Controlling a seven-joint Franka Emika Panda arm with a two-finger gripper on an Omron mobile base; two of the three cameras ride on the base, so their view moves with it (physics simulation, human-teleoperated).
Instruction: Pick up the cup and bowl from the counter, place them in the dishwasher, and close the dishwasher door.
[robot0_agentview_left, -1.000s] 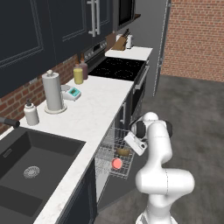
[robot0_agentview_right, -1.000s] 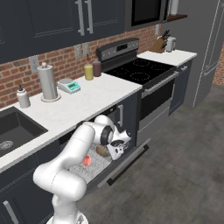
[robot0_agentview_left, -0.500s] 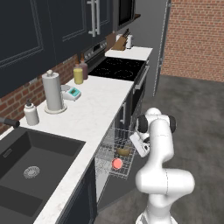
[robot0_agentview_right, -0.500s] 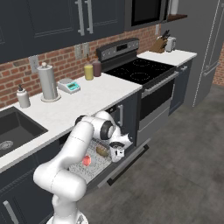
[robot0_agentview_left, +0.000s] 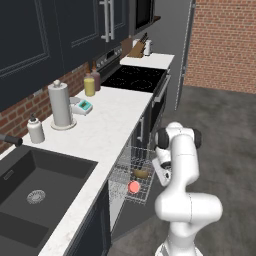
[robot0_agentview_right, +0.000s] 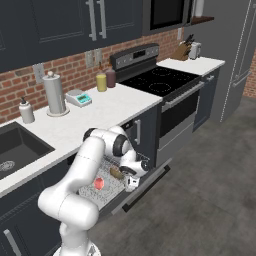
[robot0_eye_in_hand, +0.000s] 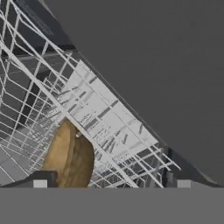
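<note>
The brown bowl (robot0_eye_in_hand: 70, 157) lies tilted in the dishwasher's pulled-out wire rack (robot0_agentview_right: 95, 192), right in front of my gripper (robot0_eye_in_hand: 107, 181). The jaws stand wide open, one fingertip on each side and nothing between them. In the right base view my gripper (robot0_agentview_right: 131, 183) hangs just over the rack's front edge, beside the bowl (robot0_agentview_right: 116, 172). The red cup (robot0_agentview_left: 134, 187) rests in the same rack, nearer the base, a little apart from the bowl (robot0_agentview_left: 141, 173). The dishwasher door (robot0_agentview_right: 150, 182) hangs folded down under the rack. The white counter (robot0_agentview_left: 107, 125) runs above.
On the counter stand a paper-towel holder (robot0_agentview_left: 61, 105), a white soap bottle (robot0_agentview_left: 35, 129), a yellow bottle (robot0_agentview_left: 89, 85) and a small scale (robot0_agentview_left: 83, 105). A sink (robot0_agentview_left: 35, 185) lies to the left, a black range (robot0_agentview_right: 160, 80) past the dishwasher. Bare floor (robot0_agentview_right: 210, 190) spreads to the right.
The jaws have spread wider and the hand has drawn slightly back from the bowl, which stays in the rack. The cup has not moved.
</note>
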